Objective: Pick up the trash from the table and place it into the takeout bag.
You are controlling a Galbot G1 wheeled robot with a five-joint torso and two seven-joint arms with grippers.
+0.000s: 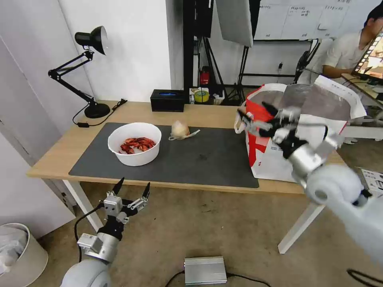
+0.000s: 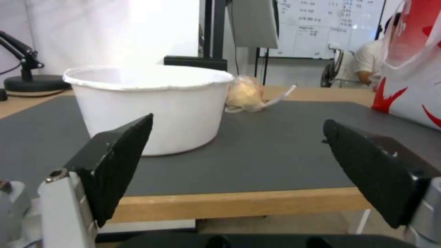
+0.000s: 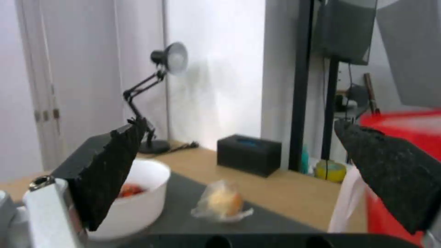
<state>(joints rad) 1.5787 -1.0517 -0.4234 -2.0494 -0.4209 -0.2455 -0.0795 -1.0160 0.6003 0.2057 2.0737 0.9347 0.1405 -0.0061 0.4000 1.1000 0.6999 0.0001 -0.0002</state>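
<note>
Left tool (image 1: 132, 189) spread, upright below table (image 1: 52, 159) edge; right tool (image 1: 255, 116) spread beside takeout bag (image 1: 275, 159).

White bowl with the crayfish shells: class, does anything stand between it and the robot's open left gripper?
Nothing visible does. The left gripper hangs open just off the table's near edge, and the white bowl sits on the dark mat straight ahead of it, with bare mat between them in the left wrist view.
</note>
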